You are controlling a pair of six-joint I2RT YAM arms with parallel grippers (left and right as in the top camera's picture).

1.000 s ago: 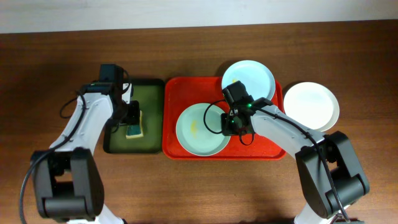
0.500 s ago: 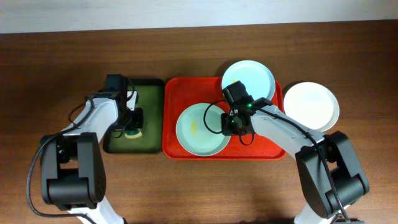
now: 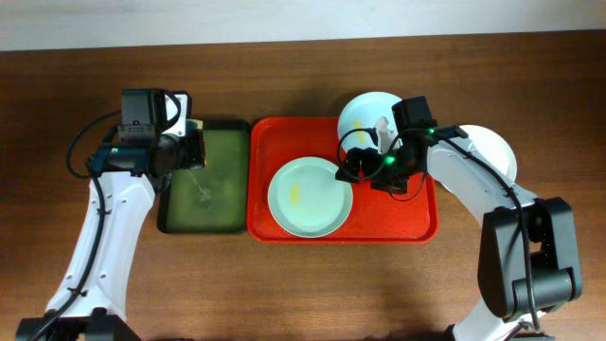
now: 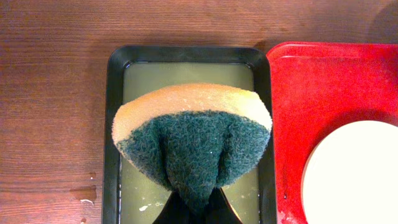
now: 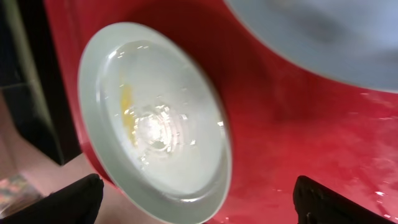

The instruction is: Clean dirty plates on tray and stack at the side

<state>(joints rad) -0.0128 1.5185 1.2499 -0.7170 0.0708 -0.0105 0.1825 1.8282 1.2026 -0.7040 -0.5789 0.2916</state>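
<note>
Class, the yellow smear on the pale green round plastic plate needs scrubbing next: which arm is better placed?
Left. The left gripper is shut on the yellow-and-green sponge, held above the dark green tray beside the red-orange plastic tray. The right gripper hangs open and empty near the pale green plate.

We see a narrow dark green plastic tray [image 3: 216,204] holding pale liquid on the brown wooden surface [image 3: 303,284], a yellow-and-green scouring sponge [image 4: 193,140] above it.

On red tray [image 3: 407,213]: pale green plate [image 3: 310,197], pale blue plate [image 3: 360,114]; white plate [image 3: 497,152] beside it, right.
</note>
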